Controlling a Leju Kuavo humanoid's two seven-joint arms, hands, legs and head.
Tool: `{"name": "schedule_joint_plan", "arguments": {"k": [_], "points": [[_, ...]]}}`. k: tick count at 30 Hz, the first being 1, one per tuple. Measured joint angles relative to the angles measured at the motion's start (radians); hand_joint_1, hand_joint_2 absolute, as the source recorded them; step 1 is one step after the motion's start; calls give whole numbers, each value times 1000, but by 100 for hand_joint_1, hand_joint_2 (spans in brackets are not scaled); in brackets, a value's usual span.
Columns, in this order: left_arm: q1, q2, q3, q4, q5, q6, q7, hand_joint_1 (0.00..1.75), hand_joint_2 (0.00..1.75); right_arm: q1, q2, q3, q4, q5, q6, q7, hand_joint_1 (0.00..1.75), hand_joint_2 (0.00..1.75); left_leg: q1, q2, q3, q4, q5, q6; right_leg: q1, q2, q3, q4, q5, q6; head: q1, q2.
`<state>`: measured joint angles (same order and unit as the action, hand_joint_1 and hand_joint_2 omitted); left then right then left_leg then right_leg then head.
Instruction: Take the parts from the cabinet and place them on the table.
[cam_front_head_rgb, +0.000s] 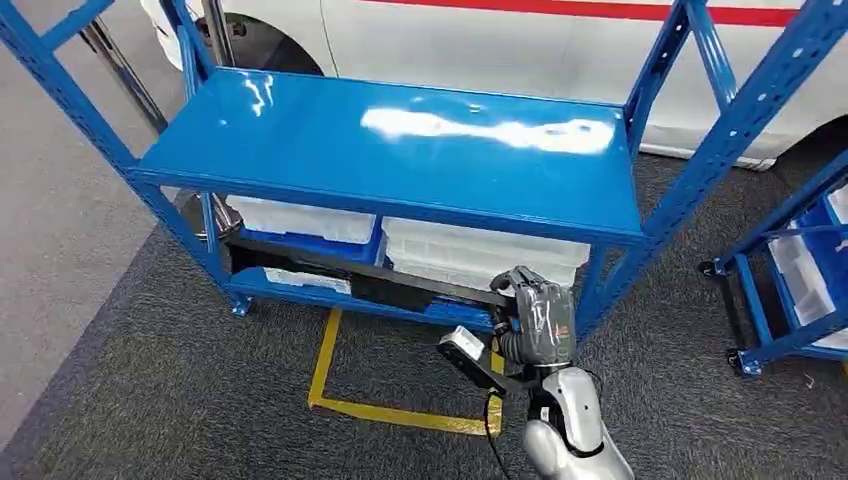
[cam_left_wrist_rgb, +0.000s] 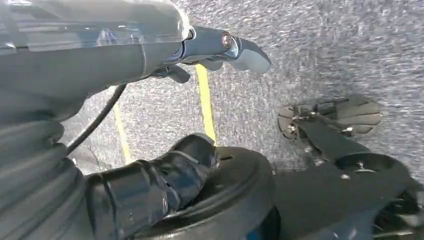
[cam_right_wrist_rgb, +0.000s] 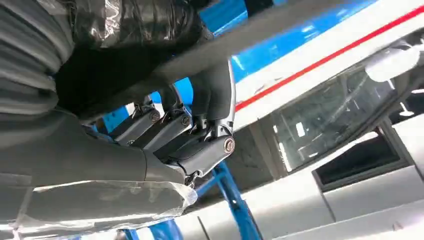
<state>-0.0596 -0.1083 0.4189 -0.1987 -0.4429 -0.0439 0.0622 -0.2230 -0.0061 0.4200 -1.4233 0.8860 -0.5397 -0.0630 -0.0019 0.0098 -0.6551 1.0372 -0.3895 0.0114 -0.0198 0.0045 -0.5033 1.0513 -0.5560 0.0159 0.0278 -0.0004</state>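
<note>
Right hand (cam_front_head_rgb: 535, 300) gripping long dark part (cam_front_head_rgb: 340, 265), far end hidden

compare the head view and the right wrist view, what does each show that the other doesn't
Head view alone: the blue rack's bare top shelf, white bins on the lower shelf, yellow floor tape on dark carpet, and a second blue rack to the right.

Right wrist view alone: the right hand's fingers curled around the long dark part, plus the vehicle's window.

Both: the right hand, the long dark part it grips, the blue rack, and the white vehicle with its red stripe.
</note>
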Motion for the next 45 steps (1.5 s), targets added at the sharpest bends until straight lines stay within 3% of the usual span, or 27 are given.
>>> {"name": "schedule_joint_plan", "arguments": {"k": [3, 5, 7, 8, 9, 10, 12, 14, 15, 18, 19, 20, 22, 23, 25, 27, 28, 29, 30, 33, 34, 36, 38, 39, 41, 43, 45], "points": [[7, 0, 10, 1, 0, 0, -3, 0, 175, -2, 5, 0, -2, -173, 80, -53, 155, 175, 9, -4, -10, -4, 26, -17, 2, -4, -23, -10, 29, -27, 3, 0], [7, 0, 16, 1, -1, -1, -6, 0, 175, -3, 13, 0, -9, -302, 148, -92, 155, 175, 12, -6, -36, 57, -90, -26, 2, -8, -51, -10, 56, -44, 1, 0], [6, 0, 21, 1, -3, -2, -6, 0, 175, -2, 19, 0, -12, -429, 227, -123, 155, 175, 12, -6, -60, 197, -212, -31, 7, -8, -84, -9, 83, -48, 1, 0], [5, 0, 25, 1, -6, -3, -7, 0, 175, 1, 21, 0, -12, -509, 277, -139, 155, 175, 12, -6, -65, 258, -233, -30, 10, -8, -100, -7, 96, -48, 1, 0], [5, 0, 29, 1, -10, -4, -8, 0, 175, 5, 21, 0, -12, -602, 337, -154, 155, 175, 12, -6, -58, 294, -221, -29, 12, -9, -119, -6, 108, -48, 1, 0], [5, 0, 32, 1, -13, -4, -8, 0, 175, 12, 23, 0, -12, -665, 381, -166, 155, 175, 12, -6, -34, 292, -182, -26, 14, -10, -137, -3, 120, -48, 1, 0], [5, 0, 35, 1, -16, -4, -9, 0, 175, 19, 29, 0, -12, -744, 430, -183, 155, 175, 10, -6, 69, 182, -112, -19, 16, -11, -166, 1, 141, -45, 1, 0], [2, 1, 37, 1, -21, -6, -10, 0, 175, 24, 31, 0, -12, -842, 503, -193, 155, 175, 1, -10, 196, -2, -155, -4, 20, -9, -179, 3, 158, -37, 1, 0], [1, 1, 39, 1, -22, -9, -10, 0, 175, 29, 32, 0, -12, -903, 543, -197, 155, 175, 2, -11, 219, -47, -171, -4, 18, -13, -181, 1, 170, -31, 2, 0], [2, -1, 42, 1, -31, -14, -11, 0, 175, 51, 39, 0, -12, -1041, 638, -201, 155, 175, -2, -11, 196, -60, -140, 11, 18, -14, -180, -21, 209, -12, 2, 0], [-2, -4, 43, 1, -32, -16, -11, 0, 175, 56, 39, 0, -11, -1058, 652, -201, 155, 175, 4, -1, 192, -64, -123, 17, 15, -8, -188, -10, 180, -8, 2, 0], [-3, -4, 44, 1, -32, -16, -11, 0, 175, 60, 40, 1, -11, -1065, 661, -201, 155, 175, 5, 0, 177, -65, -111, 31, 14, -7, -198, 23, 118, -5, 3, 0], [-2, -4, 46, 1, -32, -15, -11, 0, 175, 70, 40, 2, -9, -1071, 661, -200, 155, 175, 2, 3, 145, -58, -88, 37, 10, -6, -222, 153, -9, 0, 3, 0], [-2, -4, 47, 1, -32, -16, -11, 0, 175, 72, 39, 2, -7, -1071, 661, -199, 155, 175, 1, 3, 123, -52, -75, 36, 9, -6, -233, 230, -40, 3, 2, 0], [-3, -4, 48, 1, -32, -16, -11, 0, 175, 78, 39, 2, -3, -1071, 663, -198, 155, 175, 1, 4, 79, -36, -54, 33, 6, -6, -221, 296, 9, 6, 2, 0], [-3, -5, 50, 1, -32, -16, -11, 0, 175, 79, 39, 2, -3, -1071, 664, -198, 155, 175, 3, 4, 38, -17, -38, 26, 2, -7, -144, 223, 79, 7, 2, 0], [-3, -5, 51, 1, -33, -16, -11, 0, 175, 78, 39, 2, -3, -1071, 664, -198, 155, 175, 3, 3, 20, -5, -32, 21, 0, -7, -72, 136, 76, 6, 2, 0], [-3, -4, 53, 1, -33, -16, -11, 0, 175, 76, 40, 2, -3, -1071, 666, -198, 155, 175, -2, 2, 7, 4, -27, 14, 3, -7, -10, 36, 16, 4, 3, 0], [-2, -5, 54, 1, -33, -16, -11, 0, 175, 76, 41, 2, -4, -1076, 672, -198, 155, 175, -1, 2, 5, 9, -21, 9, 9, -5, 17, -17, -11, 0, 1, 0], [1, -5, 57, 1, -34, -16, -11, 0, 175, 82, 41, 3, -3, -1124, 709, -198, 155, 175, 3, 2, -3, -2, 14, -12, 14, -7, -9, -19, 17, -20, 2, 0], [-1, -4, 58, 2, -34, -16, -11, 0, 175, 82, 43, 6, -3, -1135, 722, -200, 155, 175, 9, -1, -10, 8, -7, -17, 8, -14, -17, -23, 31, -30, 2, 0], [0, -4, 58, 1, -35, -18, -11, 0, 175, 87, 50, 18, -3, -1157, 753, -205, 155, 175, 10, -3, -37, 85, -124, -24, 8, -14, -45, -23, 54, -46, 0, 0], [-1, -4, 58, 2, -35, -19, -11, 0, 175, 95, 54, 35, -3, -1182, 785, -216, 155, 175, 11, -3, -56, 223, -221, -30, 11, -14, -75, -22, 78, -46, 0, 0], [-2, -4, 58, 1, -39, -20, -11, 0, 175, 102, 56, 45, -3, -1196, 805, -223, 155, 175, 11, -3, -56, 280, -227, -32, 11, -15, -90, -21, 91, -45, 0, 0], [-2, -4, 58, 2, -45, -23, -11, 0, 175, 114, 56, 65, -3, -1208, 825, -236, 155, 175, 11, -3, -14, 279, -159, -31, 11, -17, -122, -18, 113, -42, 0, 0], [-4, -11, 58, 1, -54, -18, -11, 0, 175, 124, 61, 78, -3, -1217, 838, -248, 155, 175, 11, -4, 97, 143, -105, -26, 11, -15, -150, -15, 136, -36, 0, 0], [-8, -19, 58, 1, -58, -15, -10, 0, 175, 129, 66, 87, -11, -1227, 852, -267, 155, 175, 4, -10, 223, -49, -161, -14, 16, -15, -163, -13, 155, -25, 1, 0]]}}
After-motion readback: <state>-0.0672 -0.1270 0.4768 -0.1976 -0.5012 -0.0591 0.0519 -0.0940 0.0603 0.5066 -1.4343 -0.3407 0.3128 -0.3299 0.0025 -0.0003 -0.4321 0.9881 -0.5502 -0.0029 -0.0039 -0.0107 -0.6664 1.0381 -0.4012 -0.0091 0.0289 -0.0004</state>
